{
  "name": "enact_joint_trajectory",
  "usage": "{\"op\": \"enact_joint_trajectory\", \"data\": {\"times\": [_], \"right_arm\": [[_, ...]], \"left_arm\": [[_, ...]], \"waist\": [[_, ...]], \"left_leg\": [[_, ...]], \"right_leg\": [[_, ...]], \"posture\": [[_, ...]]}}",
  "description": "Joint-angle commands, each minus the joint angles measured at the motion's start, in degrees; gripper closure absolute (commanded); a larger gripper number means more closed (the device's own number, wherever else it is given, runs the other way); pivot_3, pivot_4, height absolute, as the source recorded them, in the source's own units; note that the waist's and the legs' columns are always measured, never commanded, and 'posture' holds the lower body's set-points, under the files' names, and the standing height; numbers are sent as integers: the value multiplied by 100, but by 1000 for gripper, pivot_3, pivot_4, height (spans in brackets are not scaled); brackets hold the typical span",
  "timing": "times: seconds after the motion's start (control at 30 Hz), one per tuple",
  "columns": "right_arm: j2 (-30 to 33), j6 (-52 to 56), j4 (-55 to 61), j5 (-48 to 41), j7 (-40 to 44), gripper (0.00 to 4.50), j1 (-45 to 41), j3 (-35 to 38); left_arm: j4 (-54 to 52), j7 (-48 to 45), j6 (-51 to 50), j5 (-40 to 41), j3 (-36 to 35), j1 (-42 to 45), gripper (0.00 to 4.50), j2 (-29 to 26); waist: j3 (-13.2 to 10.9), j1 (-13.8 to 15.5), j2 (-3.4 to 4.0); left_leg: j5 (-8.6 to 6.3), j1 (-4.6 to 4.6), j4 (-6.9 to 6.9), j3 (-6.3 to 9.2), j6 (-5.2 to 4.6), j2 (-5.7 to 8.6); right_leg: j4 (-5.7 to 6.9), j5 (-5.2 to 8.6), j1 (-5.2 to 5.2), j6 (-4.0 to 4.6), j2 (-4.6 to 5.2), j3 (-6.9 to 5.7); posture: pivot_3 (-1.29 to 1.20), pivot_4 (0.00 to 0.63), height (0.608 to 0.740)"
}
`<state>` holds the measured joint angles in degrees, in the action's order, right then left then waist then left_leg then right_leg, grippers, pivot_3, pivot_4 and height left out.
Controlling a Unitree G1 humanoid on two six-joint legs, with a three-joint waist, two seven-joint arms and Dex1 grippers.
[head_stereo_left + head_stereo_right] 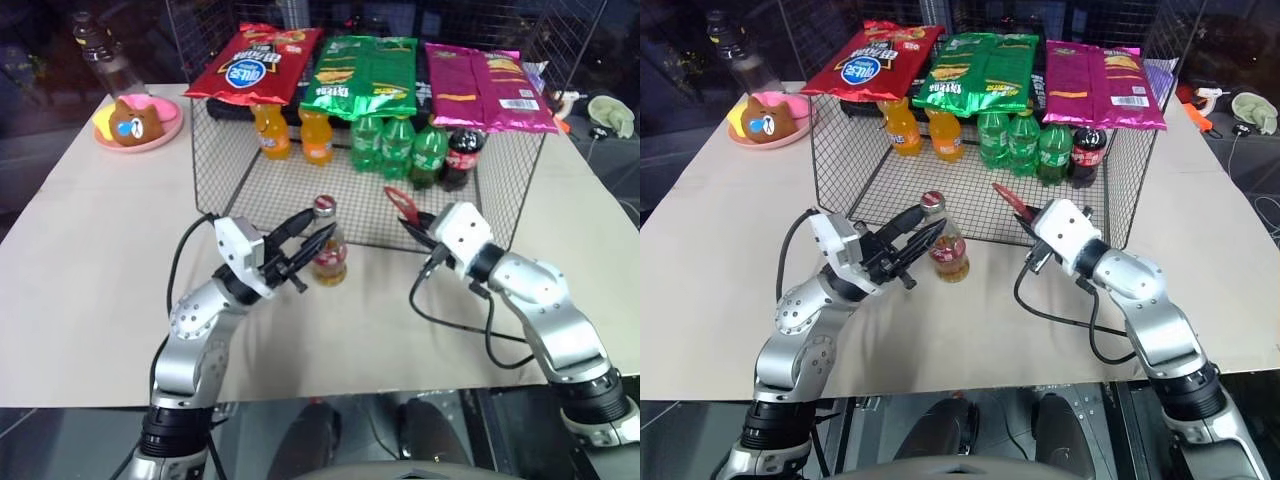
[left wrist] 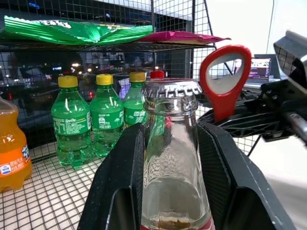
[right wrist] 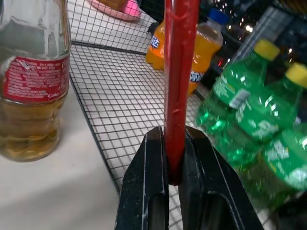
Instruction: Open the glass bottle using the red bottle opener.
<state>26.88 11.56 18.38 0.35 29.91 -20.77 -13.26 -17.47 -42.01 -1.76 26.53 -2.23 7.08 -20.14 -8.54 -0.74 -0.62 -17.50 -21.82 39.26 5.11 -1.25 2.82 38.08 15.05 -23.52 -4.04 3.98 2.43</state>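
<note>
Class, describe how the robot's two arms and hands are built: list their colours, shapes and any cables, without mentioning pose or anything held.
Both arms are made of rounded, silver-grey metallic segments with dark joint rings. Each wrist ends in a boxy white housing. The left hand and the right hand each carry two slim black fingers; seen close, the fingers are matte black with flat inner pads. A loose black cable loops beside each forearm. No markings are legible.

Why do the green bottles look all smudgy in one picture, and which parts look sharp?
In the right wrist view the green bottles lie past the focus and smear, while the red bottle opener in the right pincer is crisp. In the left wrist view the glass bottle glints with bright reflections.
</note>
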Motion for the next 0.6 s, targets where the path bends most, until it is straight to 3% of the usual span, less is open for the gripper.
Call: {"op": "enact_joint_trajectory", "data": {"times": [0.03, 0.27, 0.6], "right_arm": [[-210, -537, -208, 528, -248, 4500, -282, -262], [-866, -1280, -1134, 1213, -702, 4500, -713, -659], [-877, -1937, -1418, 1746, -553, 4500, -766, -956]], "left_arm": [[65, 66, -100, -134, 93, -37, 3366, -29], [101, 78, -101, -119, 147, 8, 3366, -25], [100, 117, -130, -120, 158, -2, 3366, -19]], "waist": [[1, -3, 1], [1, -5, 1], [3, -6, 4]], "left_leg": [[0, 1, 0, 0, 0, -1], [0, 0, -1, -2, 1, 0], [0, 1, -2, 2, 1, 0]], "right_leg": [[1, 0, 0, 0, -1, 0], [0, 0, -1, 1, -1, 2], [-1, 0, -1, 1, -2, -2]], "posture": [[0, 150, 740], [0, 150, 740], [0, 150, 740]]}}
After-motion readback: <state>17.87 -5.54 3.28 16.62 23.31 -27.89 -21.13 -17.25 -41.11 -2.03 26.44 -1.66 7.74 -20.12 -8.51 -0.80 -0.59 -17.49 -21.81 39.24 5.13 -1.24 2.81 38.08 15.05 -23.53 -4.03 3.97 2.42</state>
